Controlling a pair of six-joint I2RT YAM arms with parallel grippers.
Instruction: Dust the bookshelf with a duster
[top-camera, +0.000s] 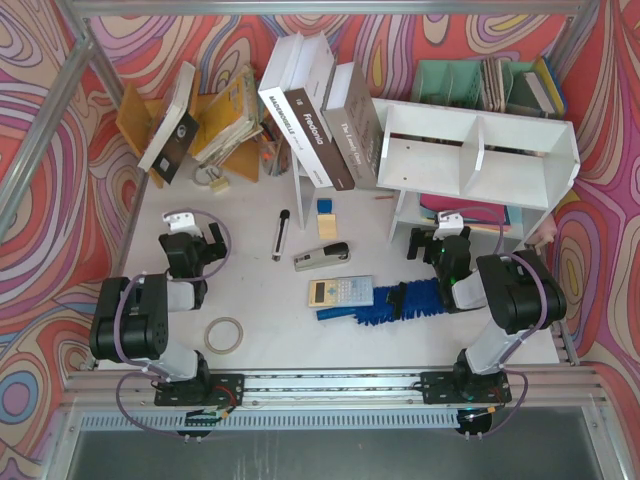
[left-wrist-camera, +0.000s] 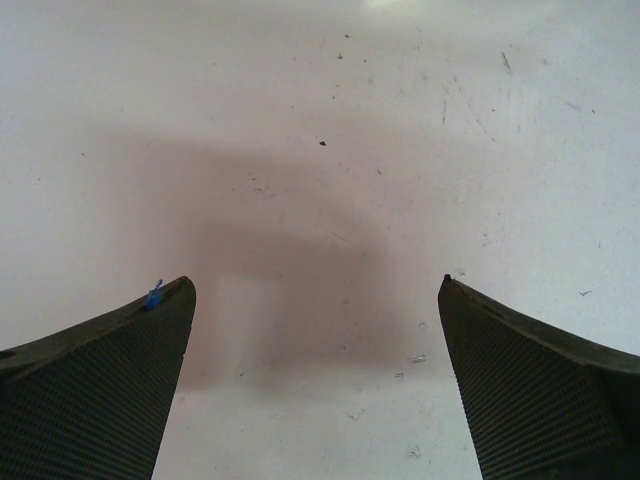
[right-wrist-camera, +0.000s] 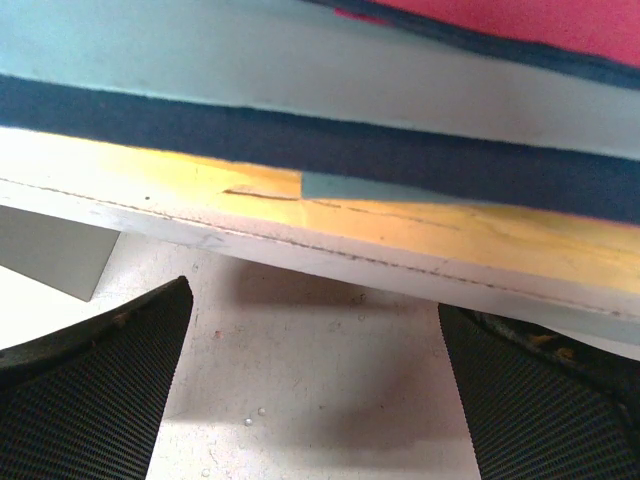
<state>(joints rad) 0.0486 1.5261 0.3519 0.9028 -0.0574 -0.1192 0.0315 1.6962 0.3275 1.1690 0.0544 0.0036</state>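
Observation:
The white bookshelf (top-camera: 480, 155) stands at the back right on legs, with two compartments split by a centre divider. The blue duster (top-camera: 400, 303) lies flat on the table in front of it, fluffy head to the right, beside my right arm. My right gripper (top-camera: 445, 232) hovers just before the shelf's lower board. In the right wrist view it (right-wrist-camera: 315, 300) is open and empty, facing the board's white edge (right-wrist-camera: 300, 250), where flat books (right-wrist-camera: 300, 90) lie. My left gripper (top-camera: 188, 228) hangs open at the left; in its wrist view it (left-wrist-camera: 317, 290) holds nothing above bare table.
A stapler (top-camera: 322, 256), a calculator (top-camera: 340, 291), a white and black utility knife and a tape roll (top-camera: 224, 335) lie mid-table. Leaning books (top-camera: 320, 120), an orange rack (top-camera: 215, 120) and a teal organiser (top-camera: 480, 85) line the back. Small blocks (top-camera: 325, 213) sit near the books.

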